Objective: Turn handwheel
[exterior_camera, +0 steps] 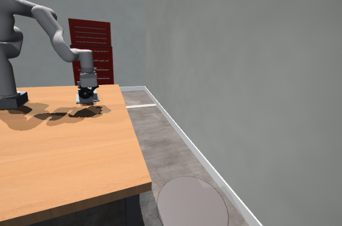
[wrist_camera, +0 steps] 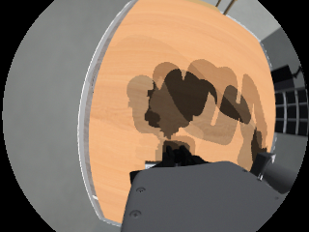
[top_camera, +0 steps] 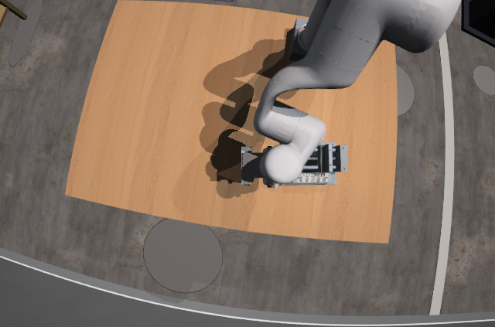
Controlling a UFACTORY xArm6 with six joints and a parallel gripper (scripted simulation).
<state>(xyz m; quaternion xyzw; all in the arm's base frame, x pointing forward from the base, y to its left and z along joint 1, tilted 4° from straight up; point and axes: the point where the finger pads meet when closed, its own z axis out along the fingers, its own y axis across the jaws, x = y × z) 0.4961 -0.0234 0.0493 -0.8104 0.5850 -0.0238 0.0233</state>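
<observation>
A small grey slide fixture (top_camera: 318, 166) sits on the wooden table, with rods, a stop block and a white scale strip (top_camera: 315, 178) along its near edge. A thin red pointer (top_camera: 322, 175) stands over the scale; the numbers are too small to read. The black handwheel (exterior_camera: 84, 93) is at the fixture's end facing the exterior camera. My gripper (exterior_camera: 87, 90) points straight down over the wheel and is shut on its handle. In the overhead view my wrist (top_camera: 281, 162) hides the wheel. In the wrist view the gripper body (wrist_camera: 200, 216) fills the lower part and only dark fingertips show.
The arm's base (exterior_camera: 10, 99) stands on the table at the back left. A red tool cabinet (exterior_camera: 92, 52) stands behind the table. The table edge (exterior_camera: 132, 132) is to the right of the fixture, with grey floor and a wall beyond.
</observation>
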